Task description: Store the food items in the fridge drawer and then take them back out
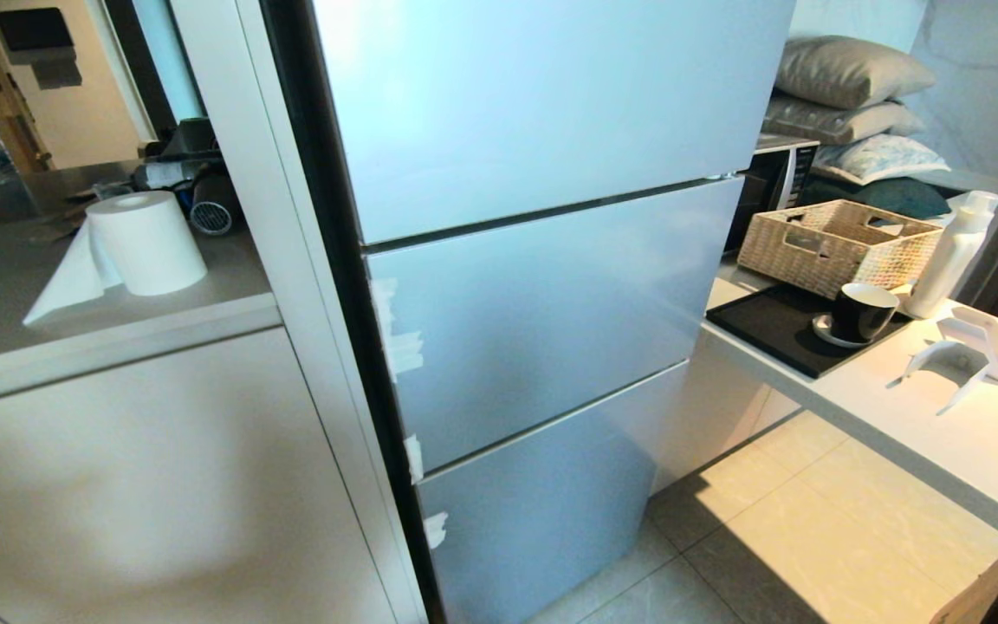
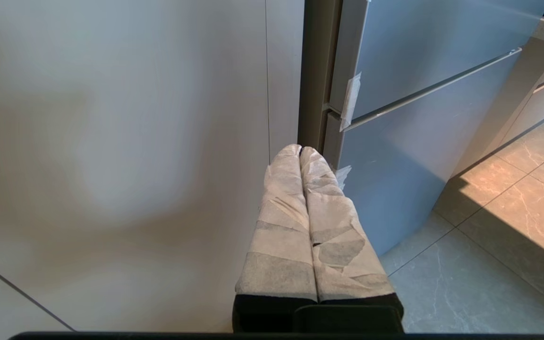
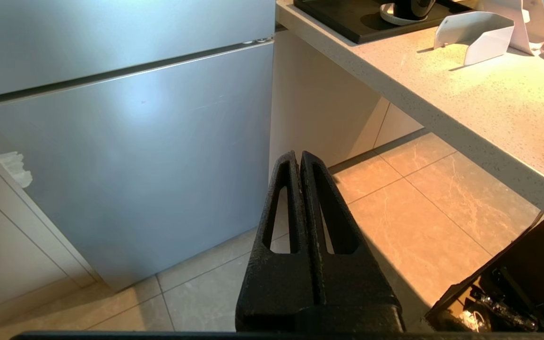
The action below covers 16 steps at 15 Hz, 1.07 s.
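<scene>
The fridge (image 1: pixel 542 286) stands in front of me with its pale silvery-blue fronts all closed, so the fridge drawer and the food items are hidden. In the left wrist view my left gripper (image 2: pixel 301 150) hangs low beside the fridge's left edge, its tape-wrapped fingers pressed together with nothing between them. My right gripper (image 3: pixel 299 157) hangs low off the fridge's lower right corner above the floor tiles, its black fingers shut and empty. Neither arm shows in the head view.
A counter (image 1: pixel 941 433) juts out on the right with a black tray (image 1: pixel 776 329), a dark cup (image 1: pixel 861 312), a wicker basket (image 1: pixel 837 243) and a white bottle (image 1: pixel 954 251). A paper roll (image 1: pixel 144 243) sits on the left worktop above pale cabinet doors (image 1: pixel 135 485).
</scene>
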### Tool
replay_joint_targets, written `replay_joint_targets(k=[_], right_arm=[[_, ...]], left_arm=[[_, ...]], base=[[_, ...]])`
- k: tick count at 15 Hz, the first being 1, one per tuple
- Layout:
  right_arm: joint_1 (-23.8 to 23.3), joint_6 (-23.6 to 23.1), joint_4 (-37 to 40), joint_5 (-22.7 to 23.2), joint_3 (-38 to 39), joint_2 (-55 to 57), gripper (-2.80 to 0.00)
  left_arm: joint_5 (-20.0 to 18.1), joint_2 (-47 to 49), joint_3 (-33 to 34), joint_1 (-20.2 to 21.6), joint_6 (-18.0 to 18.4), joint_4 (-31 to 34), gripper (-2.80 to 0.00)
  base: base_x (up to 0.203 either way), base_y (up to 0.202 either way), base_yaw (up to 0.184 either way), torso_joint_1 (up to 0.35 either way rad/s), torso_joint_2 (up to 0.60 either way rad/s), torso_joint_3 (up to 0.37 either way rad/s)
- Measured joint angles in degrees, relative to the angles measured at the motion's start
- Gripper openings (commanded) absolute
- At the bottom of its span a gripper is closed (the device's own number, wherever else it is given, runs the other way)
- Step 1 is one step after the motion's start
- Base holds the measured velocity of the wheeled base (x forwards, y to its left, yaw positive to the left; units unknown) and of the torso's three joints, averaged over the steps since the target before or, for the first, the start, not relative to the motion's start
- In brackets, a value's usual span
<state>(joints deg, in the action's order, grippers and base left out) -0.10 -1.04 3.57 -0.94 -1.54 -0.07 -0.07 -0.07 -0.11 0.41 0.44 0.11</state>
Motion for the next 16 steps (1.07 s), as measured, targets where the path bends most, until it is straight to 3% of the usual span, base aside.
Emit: replay_joint_targets(k=[6, 16], right_arm=[[0.00, 2.98, 0.09, -0.57, 0.02, 0.02, -2.80], [0.00, 3.05, 0.16, -0.55, 0.05, 0.02, -2.80]], left_arm=[[0.04, 0.00, 0.00, 0.00, 0.25, 0.08, -2.80], [0.02, 0.07, -0.30, 0.00, -0.49, 0.74, -2.80]], base=[[0.000, 0.000, 0.000, 0.000, 0.00, 0.000], [0.000, 0.000, 0.000, 0.000, 0.00, 0.000]])
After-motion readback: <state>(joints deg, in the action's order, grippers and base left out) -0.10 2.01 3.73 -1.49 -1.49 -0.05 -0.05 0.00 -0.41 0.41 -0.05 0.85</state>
